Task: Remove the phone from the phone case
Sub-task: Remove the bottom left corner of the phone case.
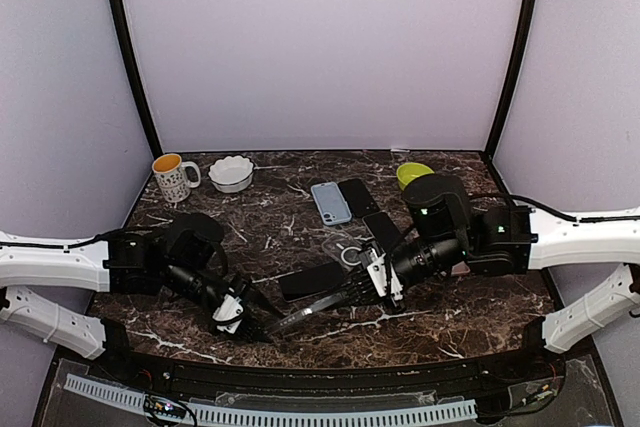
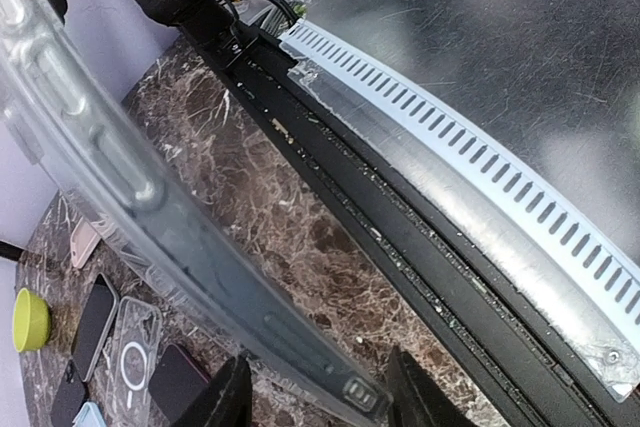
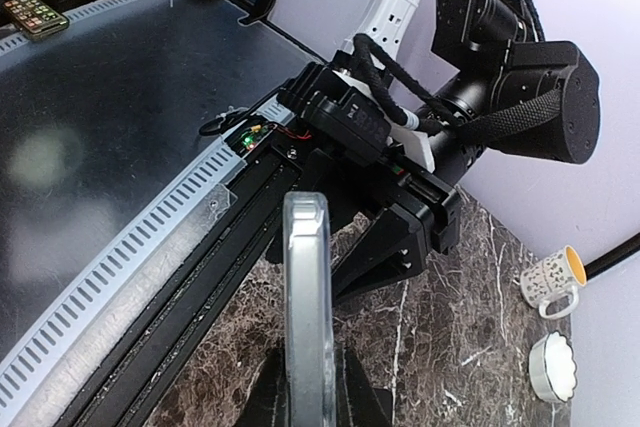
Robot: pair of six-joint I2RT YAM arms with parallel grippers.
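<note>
My right gripper (image 1: 372, 282) (image 3: 308, 387) is shut on a clear phone case (image 1: 320, 305) (image 3: 305, 267), holding it on edge well above the table. The case reaches down-left to my left gripper (image 1: 258, 323) (image 2: 320, 397). That gripper is open, and the case's end (image 2: 350, 392) sits between its fingers (image 2: 225, 397) with a gap on only one side. The case looks see-through, and no dark phone shows inside it. A black phone (image 1: 310, 279) (image 2: 180, 382) lies flat on the marble just behind the case.
Behind lie a clear ring-marked case (image 1: 345, 249), a light blue phone (image 1: 330, 203) and two black phones (image 1: 358, 197) (image 1: 382, 232). A mug (image 1: 172, 177), a white bowl (image 1: 231, 173) and a green bowl (image 1: 412, 173) stand at the back. A slotted rail (image 1: 300, 412) lines the front edge.
</note>
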